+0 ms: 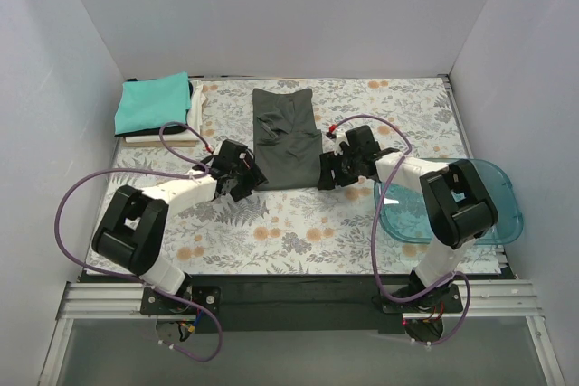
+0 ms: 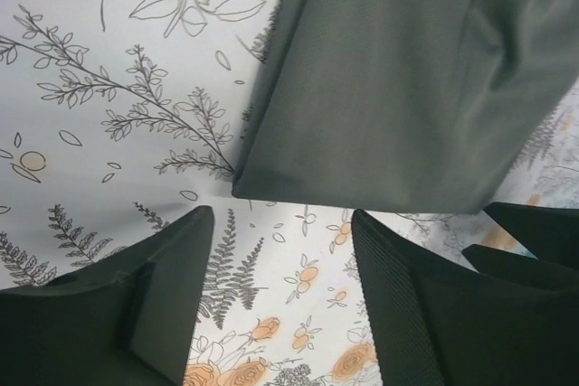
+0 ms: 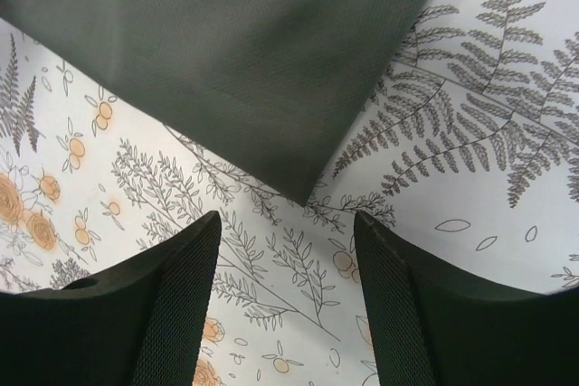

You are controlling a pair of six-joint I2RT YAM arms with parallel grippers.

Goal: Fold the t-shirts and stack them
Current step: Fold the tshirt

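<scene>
The dark charcoal-grey t-shirt (image 1: pixel 286 137) lies folded into a long strip in the middle of the table. My left gripper (image 1: pixel 242 180) sits low at its near left corner, open. In the left wrist view the shirt's corner (image 2: pixel 362 88) lies just beyond the empty gap of that gripper (image 2: pixel 282 214). My right gripper (image 1: pixel 330 174) is at the near right corner, also open. In the right wrist view the shirt's pointed corner (image 3: pixel 235 61) lies just ahead of this gripper (image 3: pixel 288 219). A teal t-shirt (image 1: pixel 154 104) tops a folded pile at the back left, over a black one (image 1: pixel 194 101) and a cream-white one (image 1: pixel 163 138).
A translucent blue-green plastic tub (image 1: pixel 496 189) stands at the right, beside and partly under my right arm. The floral tablecloth (image 1: pixel 298 232) covers the table. White walls close in the left, back and right sides.
</scene>
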